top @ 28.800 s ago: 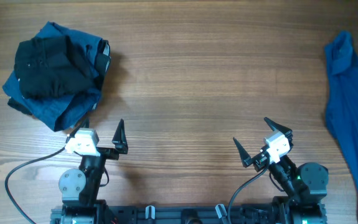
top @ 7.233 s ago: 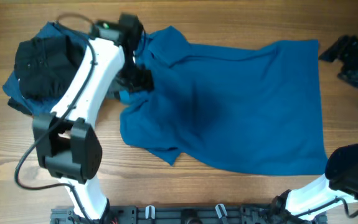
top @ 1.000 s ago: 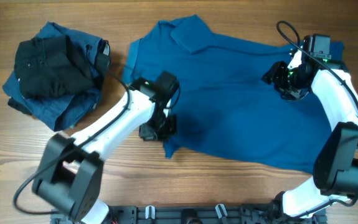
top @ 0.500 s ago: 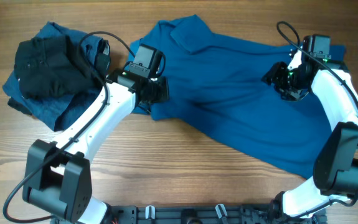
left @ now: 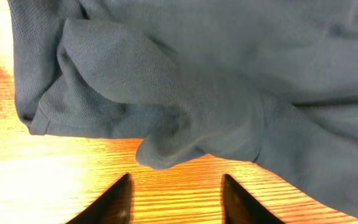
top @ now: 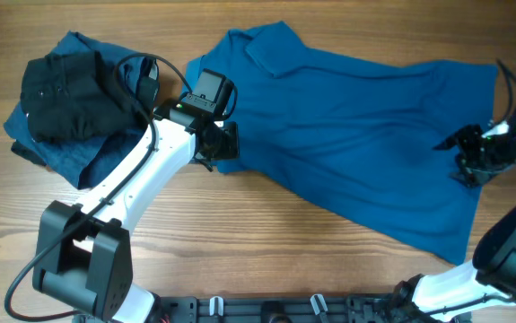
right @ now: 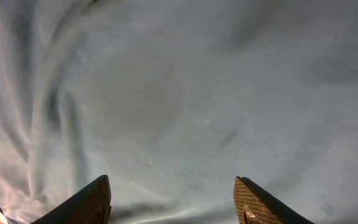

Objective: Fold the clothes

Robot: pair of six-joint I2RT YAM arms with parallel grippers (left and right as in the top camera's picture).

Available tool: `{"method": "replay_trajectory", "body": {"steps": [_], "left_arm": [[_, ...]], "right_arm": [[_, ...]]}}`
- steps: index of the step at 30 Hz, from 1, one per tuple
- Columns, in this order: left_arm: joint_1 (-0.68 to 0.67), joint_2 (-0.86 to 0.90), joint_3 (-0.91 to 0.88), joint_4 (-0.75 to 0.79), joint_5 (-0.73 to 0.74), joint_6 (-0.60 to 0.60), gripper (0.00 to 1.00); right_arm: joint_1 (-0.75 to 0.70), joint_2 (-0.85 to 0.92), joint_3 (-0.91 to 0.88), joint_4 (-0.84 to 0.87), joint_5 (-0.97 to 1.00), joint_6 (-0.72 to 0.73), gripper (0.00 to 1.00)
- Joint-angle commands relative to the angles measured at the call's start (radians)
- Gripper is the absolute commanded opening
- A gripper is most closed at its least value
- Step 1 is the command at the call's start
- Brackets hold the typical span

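Observation:
The medium-blue polo shirt (top: 347,117) lies spread across the table, collar (top: 271,45) at the left. My left gripper (top: 224,148) hovers at the shirt's left sleeve. In the left wrist view this gripper (left: 177,186) is open over bare wood, and the bunched sleeve (left: 172,140) lies just past its tips, not held. My right gripper (top: 455,152) hangs over the shirt's right side. Its fingers (right: 171,186) stand wide open above smooth fabric (right: 185,93), gripping nothing. The other clothes are piled at the upper left: a black garment (top: 69,90) on darker blue ones (top: 78,152).
The pile of clothes sits close to my left arm's elbow, with a black cable (top: 141,67) looping over it. Bare wooden table (top: 266,242) shows below the shirt. The arm bases stand at the front edge.
My left gripper carried the sleeve up the table, then opened and let it go. My right gripper moved right and down across the shirt, and the shirt's right side now reaches further right.

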Motion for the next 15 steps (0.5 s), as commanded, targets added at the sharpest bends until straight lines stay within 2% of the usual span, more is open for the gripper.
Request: {"method": "replay_trajectory", "body": {"steps": [1,7,15], "left_arm": [[-0.001,0.005,-0.005,0.01,-0.013,0.008,0.56],[0.0,0.005,-0.005,0.024,-0.018,0.008,0.68],[0.035,0.005,-0.005,0.024,-0.018,0.008,0.75]], "right_arm": [[-0.074,-0.1,-0.037,-0.067,0.121,0.057,0.7],[-0.143,-0.129,-0.264,-0.026,0.124,0.084,0.69],[-0.156,-0.192,-0.371,-0.034,0.136,0.061,0.7]]}}
